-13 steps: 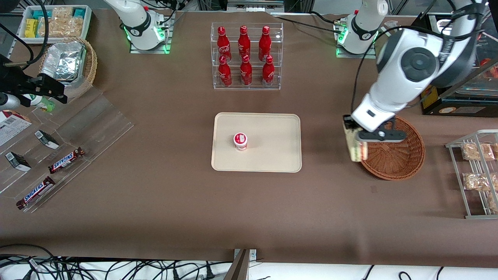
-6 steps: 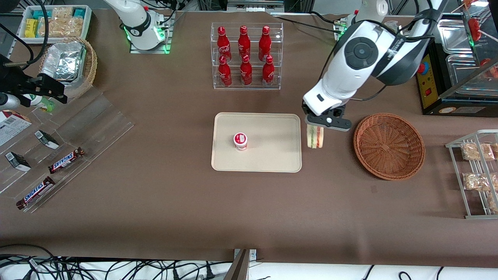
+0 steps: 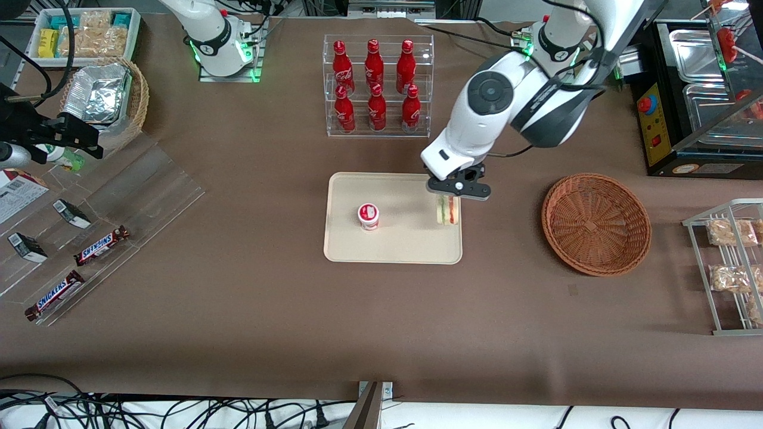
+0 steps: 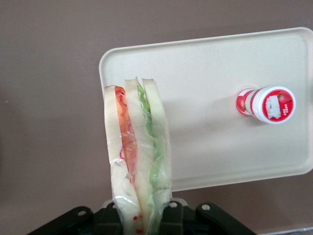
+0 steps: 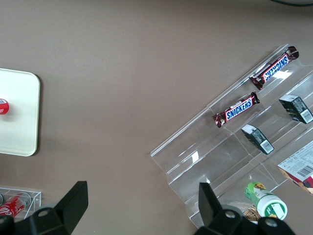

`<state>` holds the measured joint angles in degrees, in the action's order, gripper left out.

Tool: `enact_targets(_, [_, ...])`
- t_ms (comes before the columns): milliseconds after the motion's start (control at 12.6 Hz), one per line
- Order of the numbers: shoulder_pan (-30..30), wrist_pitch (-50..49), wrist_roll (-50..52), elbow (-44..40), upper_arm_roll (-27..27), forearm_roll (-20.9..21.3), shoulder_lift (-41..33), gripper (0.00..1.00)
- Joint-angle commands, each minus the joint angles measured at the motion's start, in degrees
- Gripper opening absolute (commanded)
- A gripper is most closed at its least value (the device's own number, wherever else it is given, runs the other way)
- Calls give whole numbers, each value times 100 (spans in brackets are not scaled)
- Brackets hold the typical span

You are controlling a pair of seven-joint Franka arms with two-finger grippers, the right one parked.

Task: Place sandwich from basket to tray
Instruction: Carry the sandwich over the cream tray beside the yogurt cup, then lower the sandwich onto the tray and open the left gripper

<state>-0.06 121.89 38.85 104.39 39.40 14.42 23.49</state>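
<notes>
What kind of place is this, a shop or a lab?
Probably a lab made up like a snack shop: a clear rack of red bottles, Snickers bars on a clear display, and loose cables at the table's edge. The gripper holds a sandwich over a tray.

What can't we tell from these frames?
- Front view: whether the sandwich touches the tray or hangs above it; an overhead angle gives no height.
- Left wrist view: the gripper shut on the sandwich, contact hidden by wrap and bread.
- Cup label: too small.
- Basket: nothing hidden.
</notes>
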Motion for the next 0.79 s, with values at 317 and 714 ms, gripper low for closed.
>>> enact_targets(317, [-354, 564, 799, -174, -12, 1352, 1165, 0])
enact_targets(714, [-363, 705, 967, -191, -21, 1872, 1587, 3])
